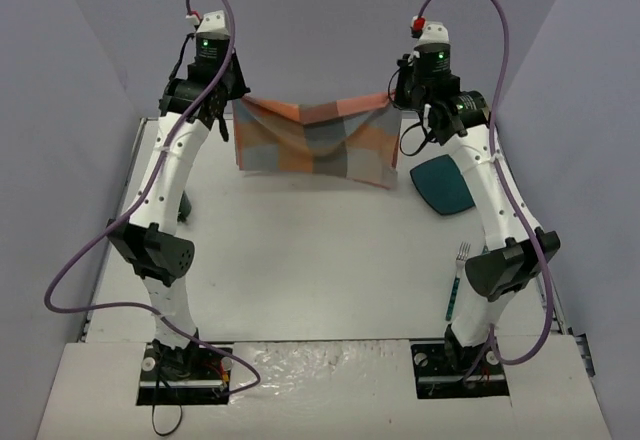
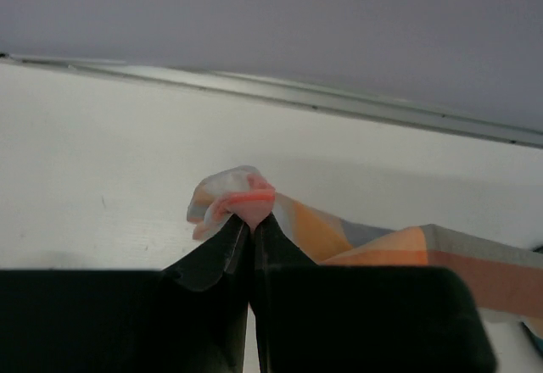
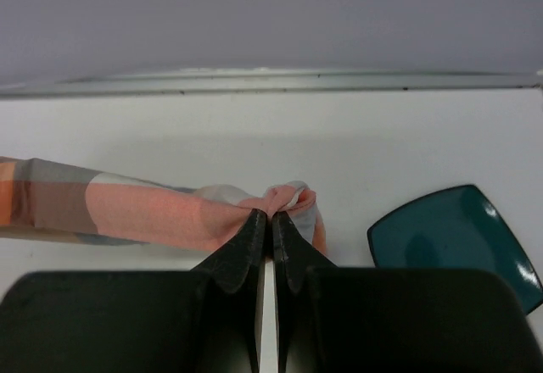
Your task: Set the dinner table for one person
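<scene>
- Top view: the plaid placemat (image 1: 312, 145) hangs stretched between the left fingers (image 1: 230, 106) and the right fingers (image 1: 396, 100). Its long axis runs side to side over the far end of the white dinner table (image 1: 320, 260). A teal plate (image 1: 443, 185) and a fork (image 1: 458, 278) lie to the right.
- Left wrist: the left fingers (image 2: 246, 233) are clamped on a bunched corner of the placemat (image 2: 233, 197), with the table (image 2: 102, 153) below.
- Right wrist: the right fingers (image 3: 265, 231) pinch the opposite corner (image 3: 144, 212), the plate (image 3: 458, 242) just beside. Laying it flat likely needs both arms lowering together.
</scene>
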